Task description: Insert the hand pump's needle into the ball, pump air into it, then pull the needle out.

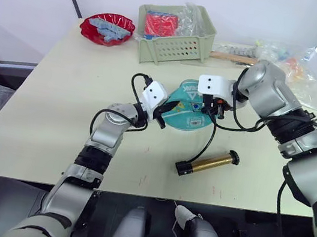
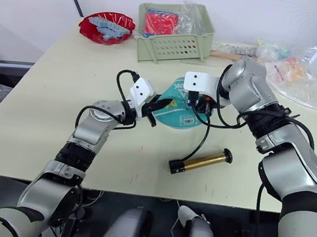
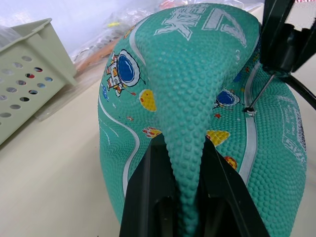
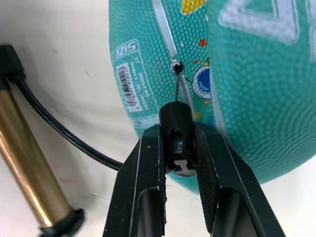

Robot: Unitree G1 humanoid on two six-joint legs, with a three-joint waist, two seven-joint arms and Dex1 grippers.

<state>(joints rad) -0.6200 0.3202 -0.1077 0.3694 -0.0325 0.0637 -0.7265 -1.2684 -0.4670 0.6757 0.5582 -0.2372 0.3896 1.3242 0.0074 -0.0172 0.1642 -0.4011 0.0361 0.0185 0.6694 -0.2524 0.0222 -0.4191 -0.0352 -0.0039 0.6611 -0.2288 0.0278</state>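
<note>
Lying nearest the table's (image 1: 34,134) front edge, the hand pump (image 1: 207,162) is showing a smooth brass cylinder with black ends. Mid-table, the slack, pebbled teal ball (image 1: 184,108) is being pinched by the left gripper (image 3: 185,163), fingers narrowed on a raised fold. The right gripper (image 4: 178,143) is clamping the black fitting, pressing the needle (image 4: 176,89) into the valve.

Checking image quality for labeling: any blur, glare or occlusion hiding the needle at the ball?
Right wrist view: needle sharp against the ball, tip at the valve; pump soft, with a sheen. Left wrist view: needle clear, pinched ball fold in the near fingers slightly soft. Left eye view: needle too small to resolve; no glare.
</note>
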